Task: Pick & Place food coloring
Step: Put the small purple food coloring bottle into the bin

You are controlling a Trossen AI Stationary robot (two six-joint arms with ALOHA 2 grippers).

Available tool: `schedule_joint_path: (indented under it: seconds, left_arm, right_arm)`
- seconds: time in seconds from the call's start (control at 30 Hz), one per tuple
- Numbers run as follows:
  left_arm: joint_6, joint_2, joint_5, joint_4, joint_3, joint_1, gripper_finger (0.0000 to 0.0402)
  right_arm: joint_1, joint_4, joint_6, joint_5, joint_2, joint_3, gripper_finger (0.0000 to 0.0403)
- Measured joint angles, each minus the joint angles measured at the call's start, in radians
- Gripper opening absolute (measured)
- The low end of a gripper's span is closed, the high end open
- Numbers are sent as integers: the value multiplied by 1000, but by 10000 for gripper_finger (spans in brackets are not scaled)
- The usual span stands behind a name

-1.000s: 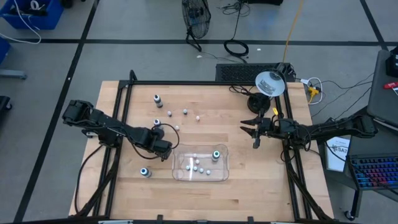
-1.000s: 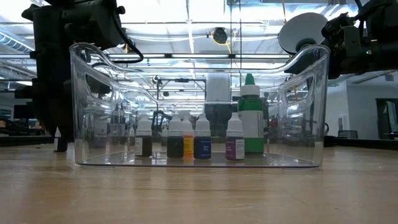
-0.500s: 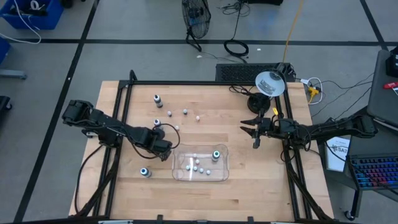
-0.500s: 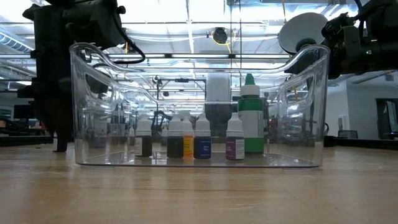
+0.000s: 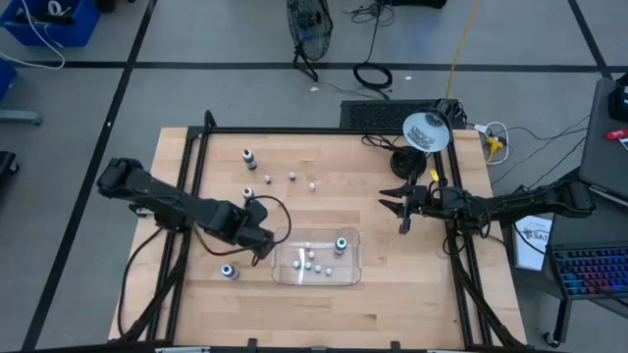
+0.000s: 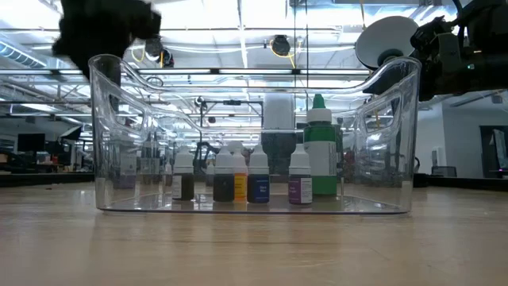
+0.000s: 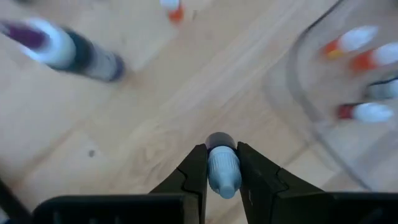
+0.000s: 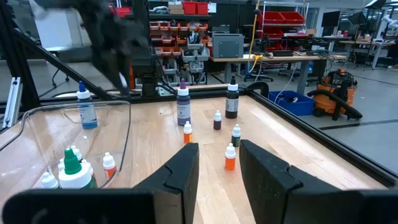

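My left gripper (image 5: pixel 263 245) hangs above the table by the left end of the clear tray (image 5: pixel 316 278), shut on a small food coloring bottle (image 7: pixel 222 167) with a pale cap. It shows as a dark blur high in the low view (image 6: pixel 103 32). Several small bottles (image 5: pixel 309 261) and a green-capped one (image 5: pixel 340 243) stand in the tray (image 6: pixel 254 208). Three dark bottles (image 5: pixel 249 157), (image 5: pixel 247 193), (image 5: pixel 229 272) and a few tiny ones (image 5: pixel 292 176) stand on the table. My right gripper (image 5: pixel 402 211) waits open at the right side. My left gripper pinches the small bottle between its two fingers (image 7: pixel 198 168), on the pale cap (image 7: pixel 222 177) and the upper body. The fingers come from above, pointing down. The bottle is lifted clear of the table, roughly upright, with its dark lower end (image 7: pixel 217 139) toward the wood.
A desk lamp (image 5: pixel 425 132) and its dark base (image 5: pixel 407 162) stand at the far right corner. A black frame (image 5: pixel 324 130) runs around the table. Bare wood lies between the tray and my right gripper (image 8: pixel 217 155), and along the near edge.
My left gripper has risen from the table surface, shut on the small bottle, and has shifted a little toward the near edge and the tray. In the low view its dark shape has gone from table height to the top of the picture. The right arm has kept still.
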Motion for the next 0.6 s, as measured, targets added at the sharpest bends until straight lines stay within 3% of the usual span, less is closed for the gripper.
schedule_joint_path:
  seconds: [0.13,0.27,0.37,0.47,0.6]
  left_arm:
    - [26,0,-112,-34,144,-58,65]
    - [180,-1,-181,139,255,-80,65]
    - [438,15,-160,392,307,-76,65]
    - [700,61,-61,593,363,-79,65]
    - [836,157,-37,521,475,-73,65]
  right_arm:
    - [0,0,0,0,0,0,107]
    - [0,0,0,0,0,0,106]
    - [0,0,0,0,0,0,105]
    - [0,0,0,0,0,0,107]
    - [0,0,0,0,0,0,106]
